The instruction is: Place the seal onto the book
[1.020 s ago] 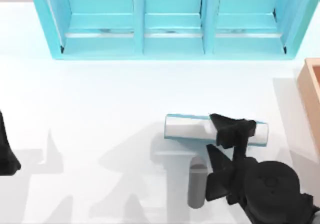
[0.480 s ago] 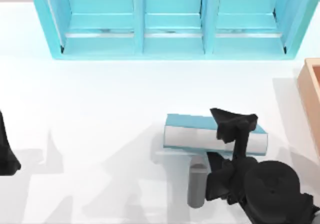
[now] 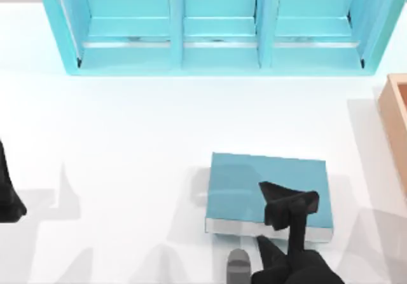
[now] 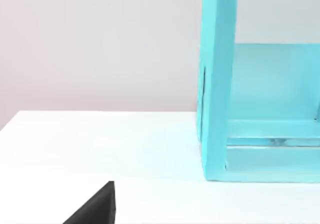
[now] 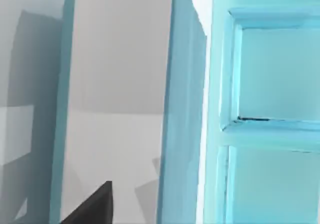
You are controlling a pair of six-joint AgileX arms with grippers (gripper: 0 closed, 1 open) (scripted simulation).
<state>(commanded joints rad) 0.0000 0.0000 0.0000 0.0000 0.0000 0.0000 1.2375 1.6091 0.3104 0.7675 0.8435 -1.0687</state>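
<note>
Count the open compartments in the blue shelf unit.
3, side by side along the shelf unit at the table's far edge: left, middle, right. More may lie beyond the frame.

Bright, even light is washing out the white surface point(image 3: 127, 125) ahead of my right gripper point(image 3: 280, 230). Soft grey shadows are falling left of it, across the surface. Edges are looking slightly soft.

A wide white table point(image 3: 127, 138) runs under soft light. A big light-blue shelf unit point(image 3: 216, 27) with three open bays stands along its far edge, a plain pale wall point(image 4: 100, 43) behind. A tan wooden box point(image 3: 397, 125) sits at the table's right edge.
</note>
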